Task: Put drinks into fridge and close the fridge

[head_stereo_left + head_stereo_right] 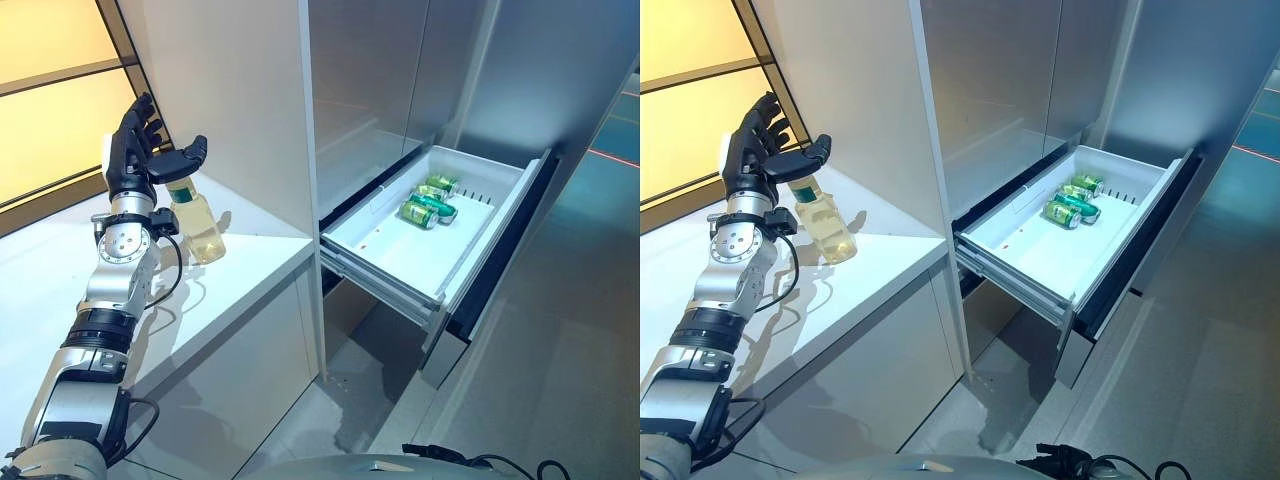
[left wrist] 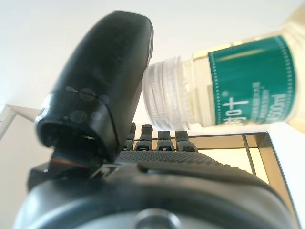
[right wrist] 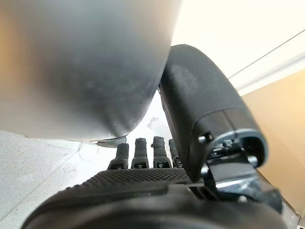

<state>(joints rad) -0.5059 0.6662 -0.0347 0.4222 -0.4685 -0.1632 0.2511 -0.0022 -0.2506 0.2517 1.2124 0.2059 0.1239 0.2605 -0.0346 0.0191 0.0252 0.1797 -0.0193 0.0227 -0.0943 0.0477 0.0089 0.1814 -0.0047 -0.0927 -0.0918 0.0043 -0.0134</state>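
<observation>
A clear bottle (image 1: 198, 225) of pale yellow drink with a green label and a white cap stands upright on the white counter (image 1: 255, 262). My left hand (image 1: 134, 152) is raised just left of the bottle, fingers straight up, thumb reaching over the cap. It is open and holds nothing. In the left wrist view the thumb (image 2: 102, 86) lies beside the bottle's cap (image 2: 164, 93). The fridge's white drawer (image 1: 385, 265) is pulled out to the right, with green cans (image 1: 430, 200) lying at its far end. My right hand (image 3: 143, 195) hangs open and empty over the floor.
The fridge's tall grey front (image 1: 370, 80) rises above the drawer. A white side panel (image 1: 240, 100) stands between counter and fridge. An amber window (image 1: 50, 90) lies behind the counter. Grey floor (image 1: 560, 340) spreads to the right of the drawer.
</observation>
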